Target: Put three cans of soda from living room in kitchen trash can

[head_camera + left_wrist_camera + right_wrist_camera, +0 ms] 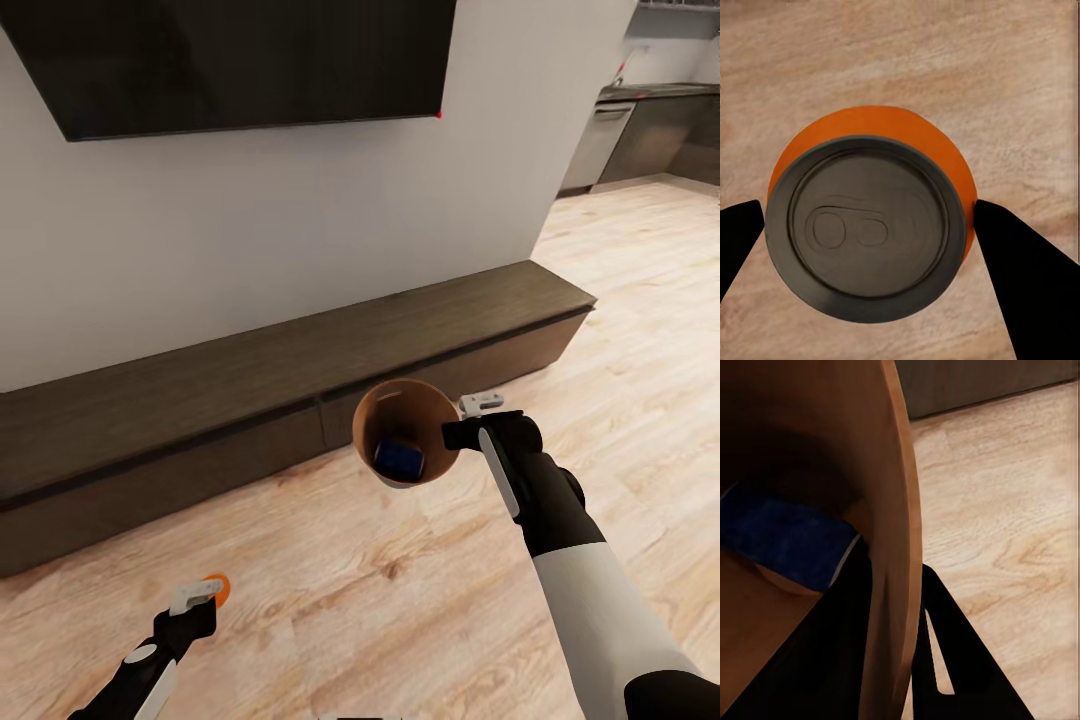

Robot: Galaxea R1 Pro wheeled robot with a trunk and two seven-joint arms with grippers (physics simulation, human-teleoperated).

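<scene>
Tash can (405, 432) held off the plank floor (420, 600) just in front of the long low dark-wood cabinet (250, 400), right tool (452, 434) pinching its rim wall, one finger (840, 645) inside, one outside. Dark blue soda can (398, 458) lying at its bottom. Left tool (200, 595) clamped on orange soda can (866, 225), fingers touching both sides, nearer the robot than the cabinet. Kitchen units (650, 130) far past the cabinet's right end.

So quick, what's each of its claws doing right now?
Left gripper: shut on an orange soda can.
Right gripper: shut on the trash can's rim, blue can inside.
</scene>
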